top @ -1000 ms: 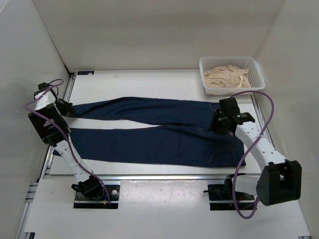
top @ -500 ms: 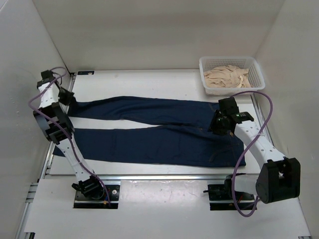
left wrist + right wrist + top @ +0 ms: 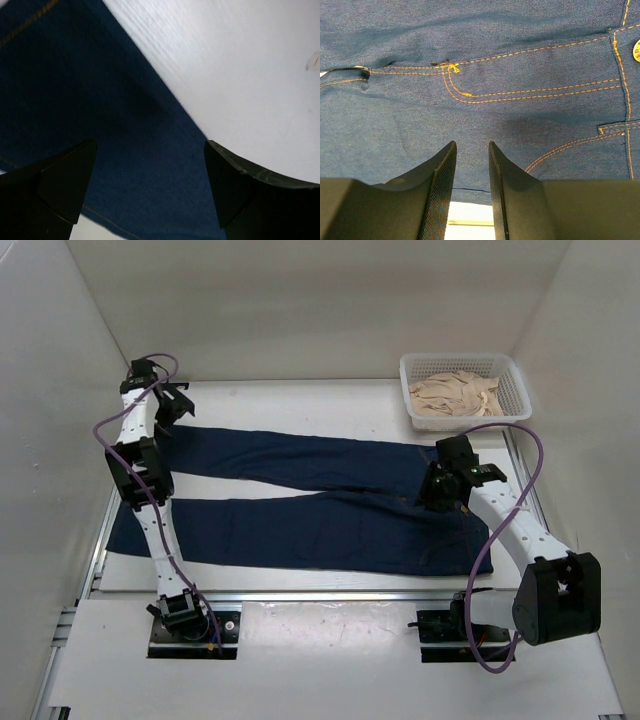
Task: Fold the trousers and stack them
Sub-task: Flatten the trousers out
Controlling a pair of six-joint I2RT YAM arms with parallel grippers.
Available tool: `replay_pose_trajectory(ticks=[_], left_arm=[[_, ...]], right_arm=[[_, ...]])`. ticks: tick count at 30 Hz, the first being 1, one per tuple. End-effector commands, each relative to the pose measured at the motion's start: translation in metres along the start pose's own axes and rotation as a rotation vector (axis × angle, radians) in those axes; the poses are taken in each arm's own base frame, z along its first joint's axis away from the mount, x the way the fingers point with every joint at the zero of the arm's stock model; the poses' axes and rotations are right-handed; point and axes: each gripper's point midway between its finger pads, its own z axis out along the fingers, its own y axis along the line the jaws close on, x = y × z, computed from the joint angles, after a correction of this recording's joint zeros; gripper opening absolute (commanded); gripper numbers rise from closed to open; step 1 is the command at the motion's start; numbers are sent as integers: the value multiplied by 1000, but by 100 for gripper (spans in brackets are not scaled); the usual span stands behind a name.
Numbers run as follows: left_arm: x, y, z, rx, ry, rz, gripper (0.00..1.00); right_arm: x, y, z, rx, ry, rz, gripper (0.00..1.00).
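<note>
The trousers [image 3: 320,525] are dark navy jeans lying flat across the table, legs to the left and waist to the right. My left gripper [image 3: 175,405] hovers open over the far leg's hem at the back left. In the left wrist view its jaws [image 3: 150,147] stand wide apart above the dark denim [image 3: 75,90], beside bare white table. My right gripper [image 3: 432,496] sits over the waist end. In the right wrist view its fingers [image 3: 471,144] stand a narrow gap apart over the stitched denim [image 3: 470,65], with nothing between them.
A white mesh basket [image 3: 405,375] holding beige cloth [image 3: 455,395] stands at the back right. White walls enclose the table on the left, back and right. A metal rail [image 3: 300,595] runs along the near edge by the arm bases.
My left arm has swung from the table's left edge up to the far leg's hem and its jaws have opened. The right arm has stayed nearly still.
</note>
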Motion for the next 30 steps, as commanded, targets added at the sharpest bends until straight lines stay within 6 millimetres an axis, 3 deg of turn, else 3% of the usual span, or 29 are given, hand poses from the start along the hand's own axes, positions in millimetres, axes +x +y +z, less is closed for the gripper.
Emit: replay_pose_trajectory(ticks=[1, 3, 4, 5, 7, 8, 10, 11, 13, 14, 15, 17, 18, 20, 23, 29, 30], left_arm=[[-27, -10, -84, -12, -158, 18, 100], [-21, -4, -96, -30, -151, 28, 99], [-11, 7, -95, -61, -131, 38, 89], [-8, 8, -113, -55, -140, 38, 83], [2, 21, -124, -90, -138, 48, 67], [17, 39, -134, -139, -128, 49, 52], [35, 58, -142, -183, -111, 43, 41], [54, 77, -146, -231, -92, 47, 41], [78, 96, -146, -271, -52, 42, 41], [107, 108, -140, -275, 29, 44, 46], [123, 113, -137, -274, 74, 35, 53], [166, 124, -124, -280, 195, 63, 53], [175, 129, -122, -309, 206, 57, 53], [182, 139, -120, -374, 190, 69, 53], [191, 150, -110, -447, 201, 96, 53], [180, 156, -91, -588, 196, 152, 53], [179, 152, -81, -596, 220, 143, 53]], right_arm=[[-11, 13, -11, -39, -31, -30, 37], [-12, 14, -14, -45, -41, -30, 37], [-11, 13, -18, -46, -43, -30, 37], [-12, 14, -20, -50, -51, -30, 37], [-4, 8, -23, -36, -43, -8, 37], [-4, 11, -26, -57, -45, -9, 37], [5, 13, -34, -91, -42, 14, 37], [16, 8, -33, -89, -20, 28, 37], [30, 7, -40, -113, -5, 71, 38], [42, 2, -36, -110, 19, 88, 38], [50, -2, -37, -104, 28, 107, 40], [73, -8, -27, -95, 96, 159, 40], [75, -6, -24, -114, 99, 159, 38], [81, -6, -21, -116, 119, 192, 38], [71, -12, -9, -59, 82, 227, 39], [66, -29, 33, 99, 192, 308, 44], [66, -23, 37, 82, 212, 324, 44]])
